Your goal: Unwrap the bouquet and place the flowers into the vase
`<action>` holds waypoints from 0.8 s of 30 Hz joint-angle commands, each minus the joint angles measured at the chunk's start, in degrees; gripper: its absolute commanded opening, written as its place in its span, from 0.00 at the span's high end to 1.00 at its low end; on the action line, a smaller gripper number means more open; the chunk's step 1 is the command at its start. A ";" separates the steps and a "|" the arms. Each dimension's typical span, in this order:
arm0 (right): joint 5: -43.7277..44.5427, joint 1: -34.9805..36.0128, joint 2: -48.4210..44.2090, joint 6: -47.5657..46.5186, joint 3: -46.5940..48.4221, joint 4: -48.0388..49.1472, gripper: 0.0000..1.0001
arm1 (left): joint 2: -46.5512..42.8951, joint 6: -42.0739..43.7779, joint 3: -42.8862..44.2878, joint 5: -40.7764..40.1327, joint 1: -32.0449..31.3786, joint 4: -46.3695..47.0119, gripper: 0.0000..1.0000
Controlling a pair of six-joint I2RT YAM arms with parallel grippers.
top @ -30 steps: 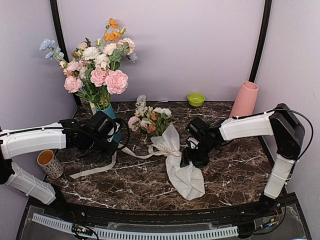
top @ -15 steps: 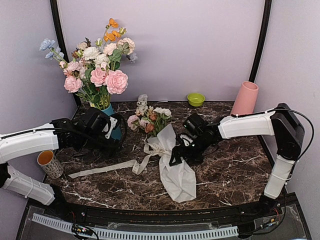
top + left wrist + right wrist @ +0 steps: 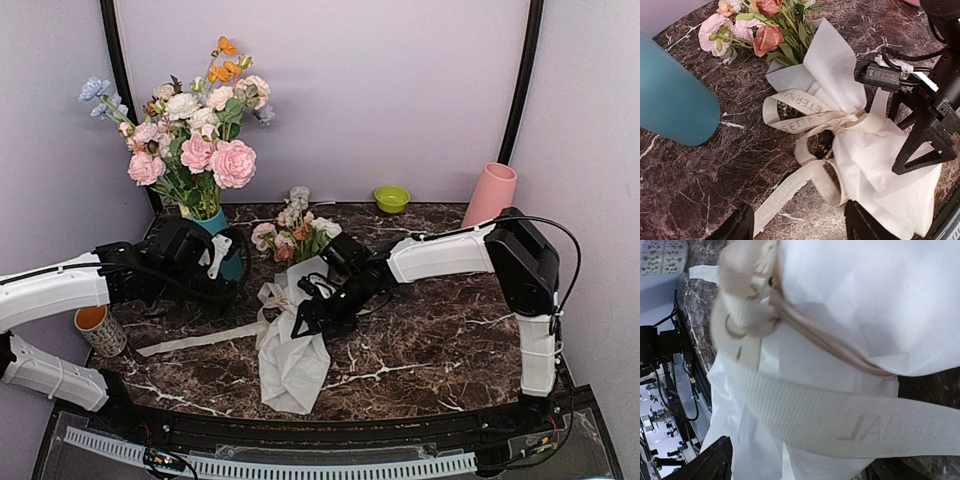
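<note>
Cream paper (image 3: 290, 370) is enclosing the stems of the bouquet (image 3: 835, 80), which is lying on the tabletop (image 3: 440, 340) about midway across, with the flowers (image 3: 268, 236) pointing far and the paper tail pointing near. The ribbon (image 3: 790, 97) is hanging in slack loops, yet the knot (image 3: 842, 120) is apparently holding at the waist of the wrap, so the untying step is judged unfinished.

The right arm (image 3: 440, 255) is reaching left over the waist. Its jaws are standing wide apart, straddling paper and ribbon, and are not seen clamping either. The left arm (image 3: 60, 285) is hovering just left of the bouquet with its jaws apart and nothing between them, one ribbon tail lying below.

Recommended practice:
- The right jaws should be pinning the paper close to the knot, not the stems.
- The left jaws should be taking the free tail low and drawing it left along the tabletop, away from the knot.
- Pulling without an anchor is likely to drag the whole bundle.
- The teal vase (image 3: 670, 105) is standing close to the left arm and is at risk of a knock.

The vase (image 3: 490, 198) is standing at the left, close to the bouquet.
</note>
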 commanded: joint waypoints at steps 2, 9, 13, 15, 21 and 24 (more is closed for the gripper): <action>-6.25 1.63 1.79 -5.26 5.42 1.97 0.11 | -5.21 -4.35 -4.06 -2.42 -0.01 2.32 0.32; -6.92 1.54 -2.86 -14.43 5.04 -4.19 0.03 | -8.40 -11.56 -6.71 -2.25 -0.01 0.96 0.12; -4.17 1.54 -6.63 -22.81 5.63 -9.93 0.02 | -8.32 -11.00 -8.21 5.41 0.00 4.34 0.10; -1.96 1.38 -8.31 -26.54 5.66 -12.46 0.01 | -7.83 -10.58 -8.27 7.87 -0.01 5.77 0.10; 9.48 0.75 -15.10 -39.71 2.62 -15.14 0.01 | -4.22 -8.10 -5.62 15.44 -0.62 8.85 0.14; 11.80 -0.31 -19.34 -44.77 -1.90 -10.64 0.00 | -0.91 -6.46 -2.73 16.93 -2.06 7.70 0.19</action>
